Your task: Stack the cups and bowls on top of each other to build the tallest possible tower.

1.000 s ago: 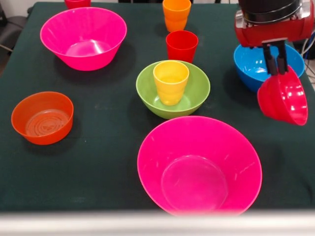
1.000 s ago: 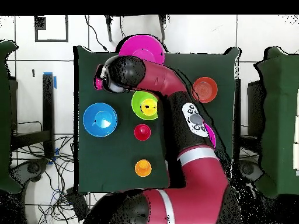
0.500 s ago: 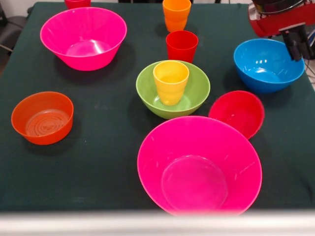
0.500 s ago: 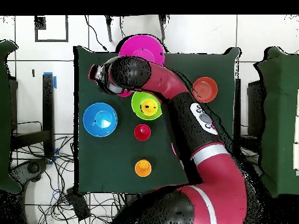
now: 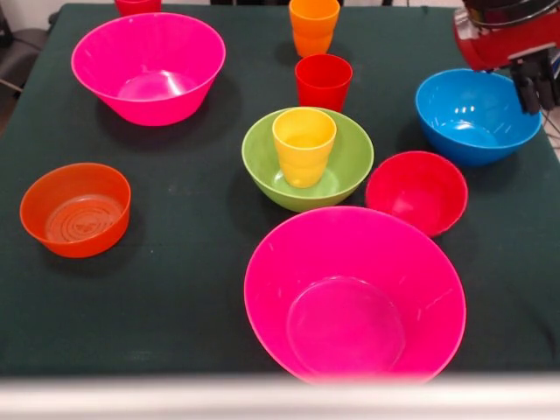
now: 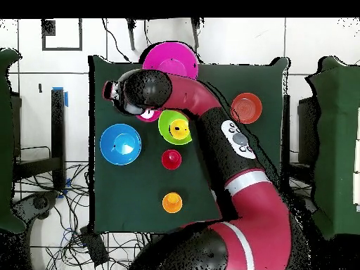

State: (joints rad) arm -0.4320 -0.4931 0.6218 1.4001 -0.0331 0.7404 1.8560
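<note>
Red bowl sits upright on the table just beside the green bowl holding the yellow cup. End effector empty, raised by blue bowl; finger gap unclear. Next, probably move away from the red bowl and leave it on the table.
</note>
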